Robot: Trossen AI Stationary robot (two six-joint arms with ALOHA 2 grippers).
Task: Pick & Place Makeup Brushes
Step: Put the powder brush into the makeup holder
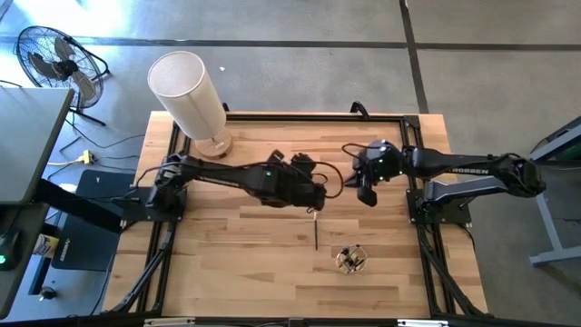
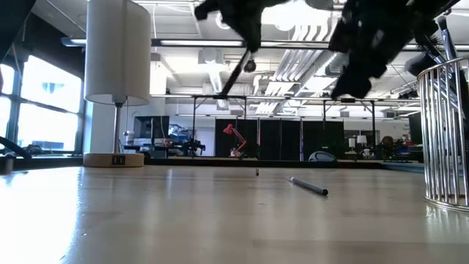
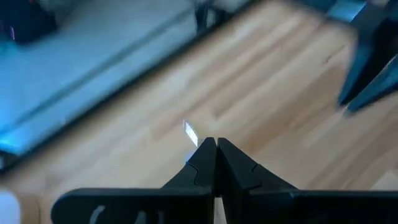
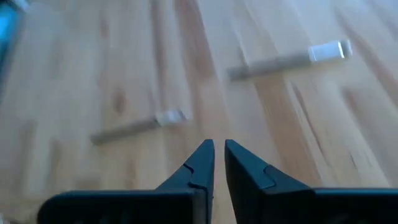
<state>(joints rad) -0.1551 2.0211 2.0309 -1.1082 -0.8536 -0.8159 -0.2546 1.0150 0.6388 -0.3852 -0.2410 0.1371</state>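
**Item 1. Left tool**, centre of the high view. The jaws are fully closed on a thin dark makeup brush, which hangs at a slant above the bench. A pale end shows just past the fingertips.
- Risk: the grip looks to sit near one end, so the brush may swivel or slip out during a carry.

**Item 2. Right tool**, just right of centre. The jaws are parted by a narrow gap and hold nothing.
- Risk: it is close to the left tool, so the two may collide if both move inward.

**Item 3. Second slim dark brush**, lying loose on the pale wooden bench, below centre.
- Risk: it may roll if nudged.

**Item 4. Silver wire holder**, lower centre-right, the likely destination.
- Risk: a tilted brush may catch on the wires or miss the opening.
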